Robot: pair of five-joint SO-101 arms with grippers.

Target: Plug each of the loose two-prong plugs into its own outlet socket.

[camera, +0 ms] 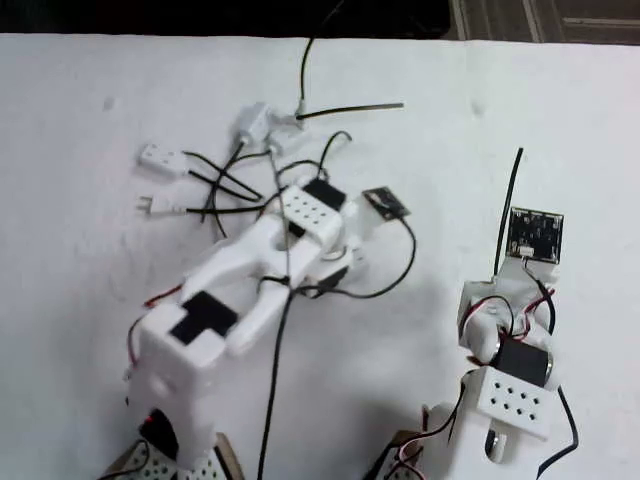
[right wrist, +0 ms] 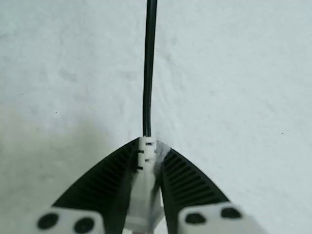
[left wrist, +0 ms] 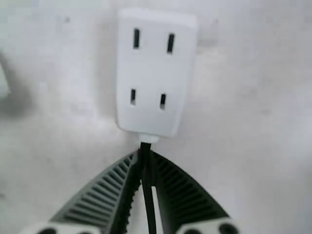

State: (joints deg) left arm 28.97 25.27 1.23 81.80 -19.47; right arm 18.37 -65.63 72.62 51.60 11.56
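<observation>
Closest to the lens, the left claw (left wrist: 145, 155) is pinched shut on a black cord (left wrist: 146, 195). Its ribbed fingers (left wrist: 102, 190) meet right where that cord leaves a white socket block (left wrist: 153, 73). The block hangs above the white table (left wrist: 253, 146) just beyond the fingertips, with its two pairs of slots facing up, both free.

From above, going left to right, a small white block (camera: 163, 158) lies toward the far left of the table. Near it a loose plug (camera: 150, 207) lies on its side, prongs pointing left. A tangle of black cords (camera: 228, 185) runs from both toward the middle, where another white piece (camera: 255, 122) lies farther back. The left arm (camera: 240, 270) stretches over the near end of that tangle. Well apart on the right, the right arm (camera: 510, 390) is folded close to its base. A second cord (camera: 508, 210) runs straight away from it across the table.

The right claw (right wrist: 147, 146) is closed on a white ribbed plug end (right wrist: 145, 190), from which that second cord comes out. The prongs are hidden between the fingers.
</observation>
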